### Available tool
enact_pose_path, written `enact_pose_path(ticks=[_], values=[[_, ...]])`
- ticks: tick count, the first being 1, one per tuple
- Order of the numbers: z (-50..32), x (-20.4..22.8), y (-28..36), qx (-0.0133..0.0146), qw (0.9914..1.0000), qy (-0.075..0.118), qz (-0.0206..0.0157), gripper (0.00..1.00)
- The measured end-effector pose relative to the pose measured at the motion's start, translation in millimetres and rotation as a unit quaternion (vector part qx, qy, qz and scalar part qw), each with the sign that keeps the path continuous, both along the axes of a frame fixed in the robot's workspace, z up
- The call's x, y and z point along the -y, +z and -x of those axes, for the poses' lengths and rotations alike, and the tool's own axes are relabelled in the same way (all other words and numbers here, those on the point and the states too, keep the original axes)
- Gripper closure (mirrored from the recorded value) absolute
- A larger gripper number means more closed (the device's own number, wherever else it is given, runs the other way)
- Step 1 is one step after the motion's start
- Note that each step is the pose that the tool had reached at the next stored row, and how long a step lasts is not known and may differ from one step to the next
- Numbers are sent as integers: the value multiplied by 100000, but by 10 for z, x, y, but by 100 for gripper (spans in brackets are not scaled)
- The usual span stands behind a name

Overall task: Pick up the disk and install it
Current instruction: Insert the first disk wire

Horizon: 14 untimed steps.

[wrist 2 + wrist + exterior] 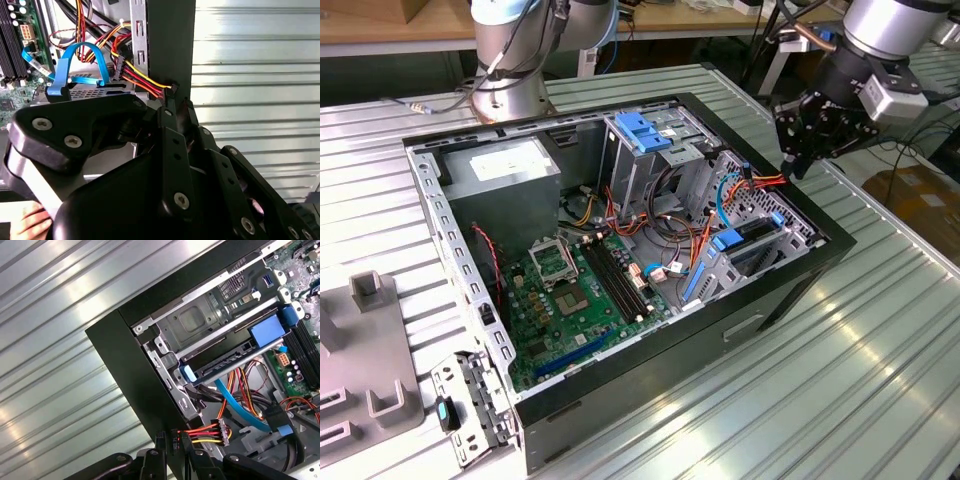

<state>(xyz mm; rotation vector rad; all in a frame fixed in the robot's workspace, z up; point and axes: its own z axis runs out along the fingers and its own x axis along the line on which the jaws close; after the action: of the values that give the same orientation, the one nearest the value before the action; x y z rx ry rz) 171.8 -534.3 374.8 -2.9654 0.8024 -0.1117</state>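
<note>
Disk with its blue bracket is already sitting in the lower bay of the open computer case, at roughly four o'clock in the exterior view, while the gripper is hovering above at two o'clock, fingertips pinching the red-and-yellow power cable, connector not yet plugged in

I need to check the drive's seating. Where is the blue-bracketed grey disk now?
The grey metal disk in its blue plastic bracket sits in the drive bay at the black computer case's end on the exterior view's right, below the black gripper.

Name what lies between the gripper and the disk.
In the first wrist view, a bundle of red, yellow and orange wires runs between the gripper and the disk.
</note>
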Motion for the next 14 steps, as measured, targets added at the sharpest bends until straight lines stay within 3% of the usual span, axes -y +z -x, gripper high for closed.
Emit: enact_pose_path(ticks=[3,4,6,7,10,14], values=[[13,0,-2,190,99999,469,12,74],[16,0,-4,235,99996,822,11,68],[17,0,-10,263,99982,1894,19,68],[17,0,-18,273,99965,2643,4,62],[18,0,-43,347,99877,4944,3,62],[17,0,-83,634,99865,5152,28,62]])
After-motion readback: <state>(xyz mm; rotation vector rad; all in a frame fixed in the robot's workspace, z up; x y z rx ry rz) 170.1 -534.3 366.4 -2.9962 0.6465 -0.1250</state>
